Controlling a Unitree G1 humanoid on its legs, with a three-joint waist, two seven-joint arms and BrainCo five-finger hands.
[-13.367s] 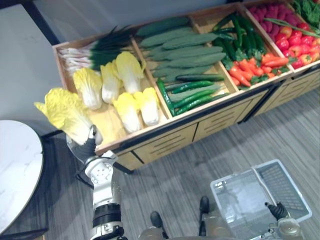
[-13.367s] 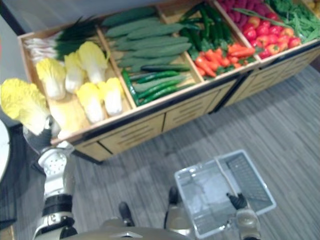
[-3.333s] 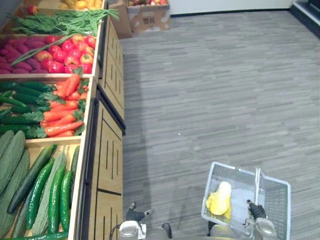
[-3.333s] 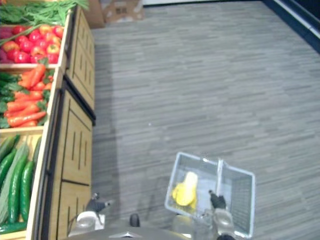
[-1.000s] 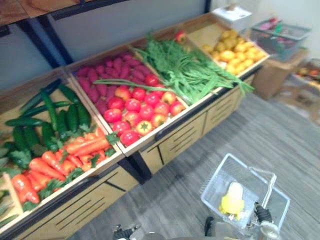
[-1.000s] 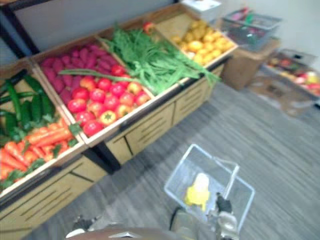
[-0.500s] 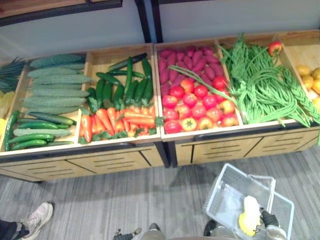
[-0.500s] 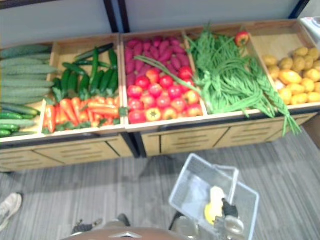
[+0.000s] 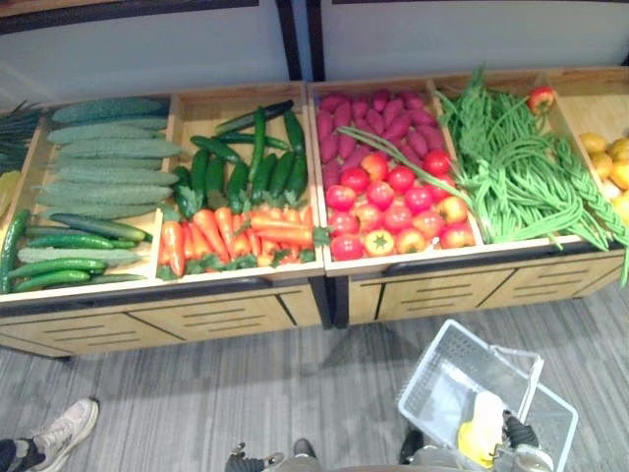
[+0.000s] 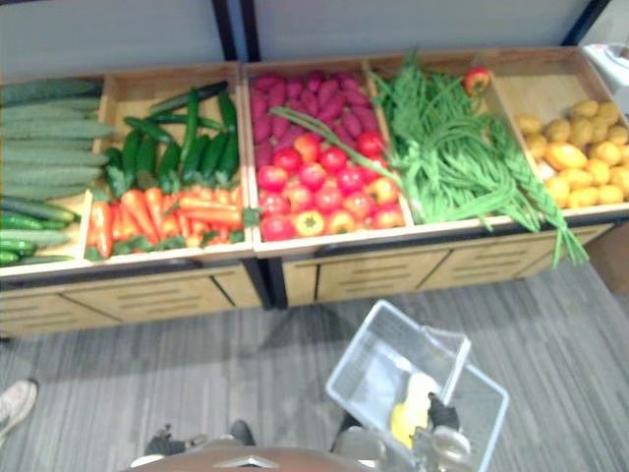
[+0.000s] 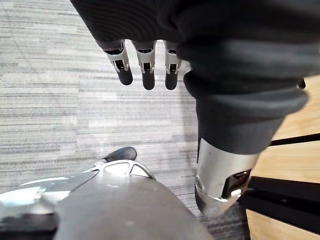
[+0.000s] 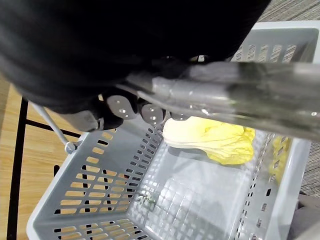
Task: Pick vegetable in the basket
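Note:
A pale yellow napa cabbage (image 9: 479, 428) lies inside a grey plastic basket (image 9: 472, 334) at the lower right, above the floor in front of the vegetable stand. My right hand (image 9: 519, 435) is shut on the basket's handle (image 12: 240, 97), its fingers (image 12: 150, 112) curled round the bar. The cabbage (image 12: 215, 140) rests on the basket's perforated bottom near one wall (image 12: 100, 200). My left hand (image 11: 146, 65) hangs low at my side over the grey floor, fingers straight and empty; it also shows at the bottom edge (image 9: 246, 459).
A long wooden stand (image 9: 324, 280) holds bins of cucumbers (image 9: 98, 167), carrots (image 9: 236, 231), tomatoes (image 9: 393, 211), green beans (image 9: 511, 167) and yellow produce (image 9: 609, 157). A person's shoe (image 9: 64, 433) stands on the floor at the lower left.
The camera has swung round to face the stand squarely. The cabbage, once held in my left hand over the stand, lies in the basket. The right hand's hold on the handle is unchanged.

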